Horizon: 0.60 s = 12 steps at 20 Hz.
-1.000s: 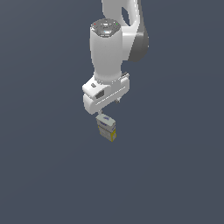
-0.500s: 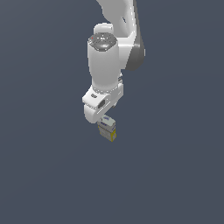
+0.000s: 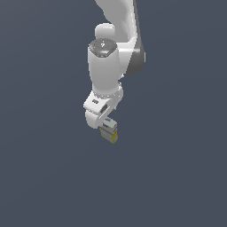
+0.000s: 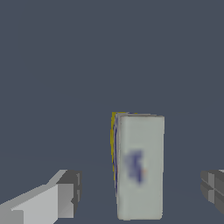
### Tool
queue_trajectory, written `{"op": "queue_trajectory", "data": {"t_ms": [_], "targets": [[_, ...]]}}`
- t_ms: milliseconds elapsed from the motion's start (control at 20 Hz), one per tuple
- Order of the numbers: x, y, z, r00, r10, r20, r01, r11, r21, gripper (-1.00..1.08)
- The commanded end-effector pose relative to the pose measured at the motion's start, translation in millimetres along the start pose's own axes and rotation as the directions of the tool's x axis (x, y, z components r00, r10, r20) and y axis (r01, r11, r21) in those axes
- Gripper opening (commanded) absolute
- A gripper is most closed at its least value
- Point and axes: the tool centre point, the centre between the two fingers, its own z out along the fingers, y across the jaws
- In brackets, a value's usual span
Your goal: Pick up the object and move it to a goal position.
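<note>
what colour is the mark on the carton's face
Blue, a blurred smudge on the carton's pale grey face; the wrist view shows it best.

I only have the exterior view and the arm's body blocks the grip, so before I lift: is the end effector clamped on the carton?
Observer: No. In the wrist view the end effector is open. There is bare background between the carton and the fingers on both sides.
Operator: Is the carton centred between them, or closer to one finger?
Observer: Roughly centred. The two gaps look about equal.
Operator: Which face is toward the wrist camera?
Observer: A pale grey face with a blurred blue mark. A yellow edge shows along one long side.
</note>
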Motion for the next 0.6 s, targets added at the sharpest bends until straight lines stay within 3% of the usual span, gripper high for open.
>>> {"op": "queue_trajectory", "data": {"t_ms": [0, 550], "targets": [[0.0, 0.0, 0.0, 1.0, 0.0, 0.0, 0.0, 1.0, 0.0, 1.0], [-0.4, -1.0, 36.9, 1.0, -0.004, 0.0, 0.004, 1.0, 0.0, 1.0]]}}
